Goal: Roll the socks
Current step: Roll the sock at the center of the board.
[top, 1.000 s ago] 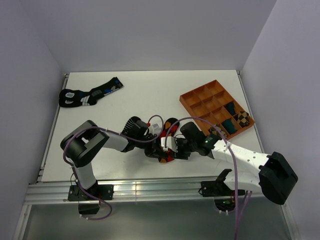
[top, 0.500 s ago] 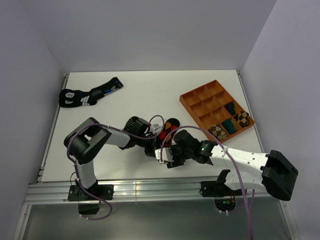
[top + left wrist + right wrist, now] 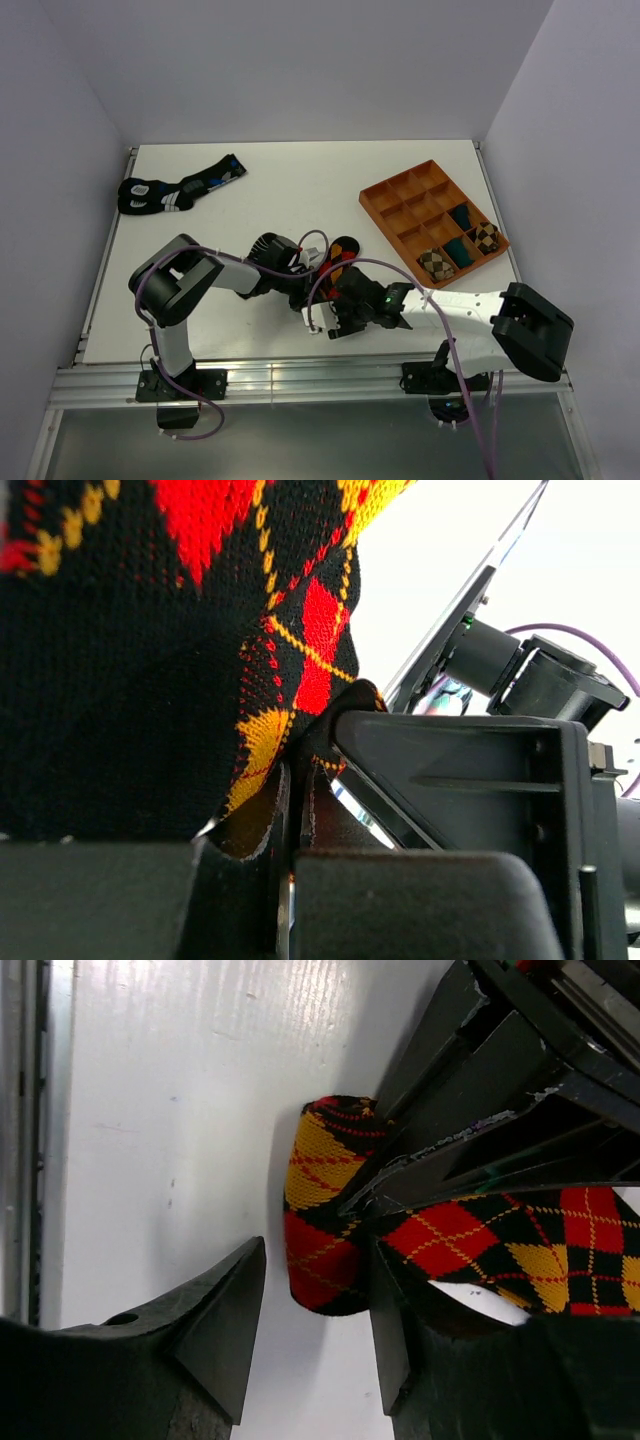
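Observation:
A long black sock (image 3: 341,254) with red and orange argyle diamonds lies at the front middle of the table, and its near end is rolled into a short tube (image 3: 322,1205). My left gripper (image 3: 306,290) is shut on the sock's fabric; in the left wrist view the cloth (image 3: 150,660) is pinched at the left gripper (image 3: 298,770). My right gripper (image 3: 320,1270) is open, with one finger on each side of the rolled end and a gap to the left finger (image 3: 225,1310). In the top view the right gripper (image 3: 328,318) sits just in front of the left one.
An orange compartment tray (image 3: 412,185) at the right holds several rolled bundles (image 3: 435,262). Black socks with blue and white marks (image 3: 175,190) lie at the back left. The table's front edge and metal rail (image 3: 300,372) run close in front of the right gripper.
The right arm has swung left and toward the front edge, bringing its jaws around the sock's rolled end, and they have narrowed a little. The left gripper stays shut on the sock.

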